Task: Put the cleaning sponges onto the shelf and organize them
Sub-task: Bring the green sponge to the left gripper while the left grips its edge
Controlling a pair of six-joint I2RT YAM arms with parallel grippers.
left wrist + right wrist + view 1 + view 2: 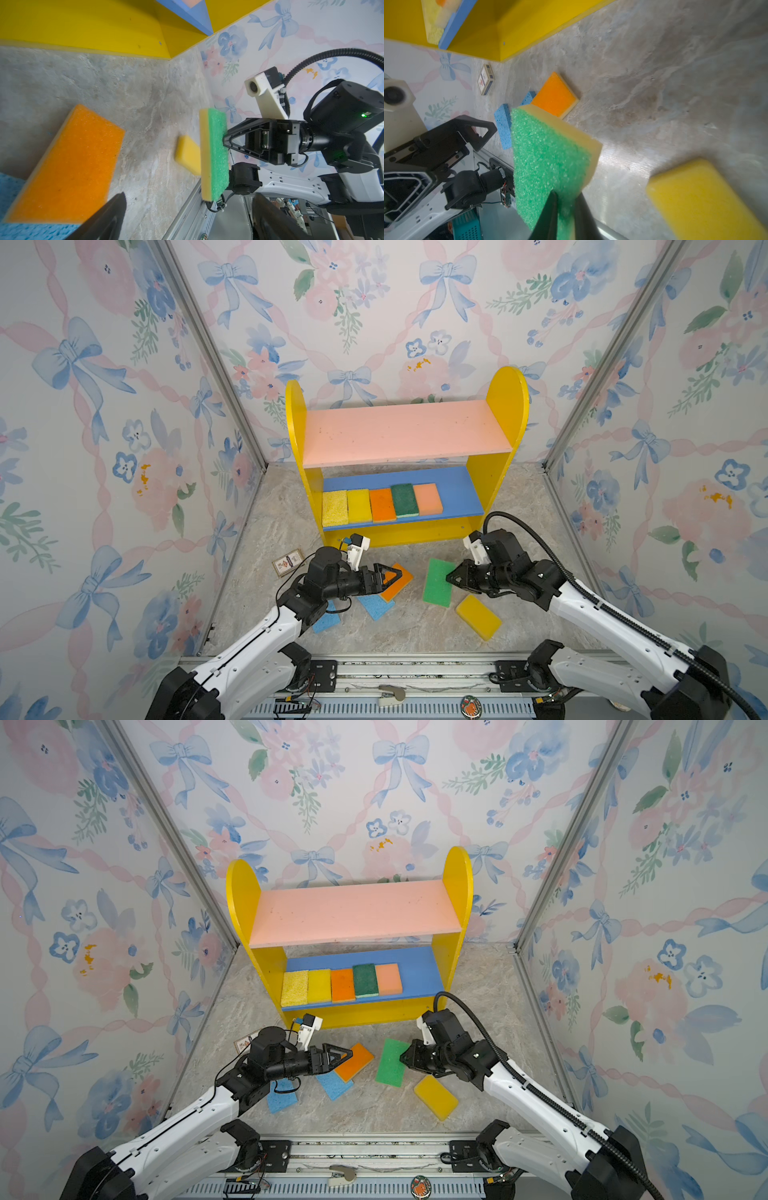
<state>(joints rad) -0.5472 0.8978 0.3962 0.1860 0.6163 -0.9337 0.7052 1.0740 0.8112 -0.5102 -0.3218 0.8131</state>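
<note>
The worktop (415,630) carries the shelf (505,406) at the back, with five sponges (380,504) in a row on its blue lower board. Both top views show the green sponge (436,587) as plain green. The wrist views reveal its yellow underlayer and the right pincer (564,199) clamped on its edge, probably lifted clear. The left pincer (395,574) gapes wide over the orange sponge (400,588), which overlaps a blue sponge (376,608). A yellow sponge (478,616) lies near the right pincer, and a second blue sponge (326,620) is partly under the left arm. A small box (288,562) sits nearby.
</note>
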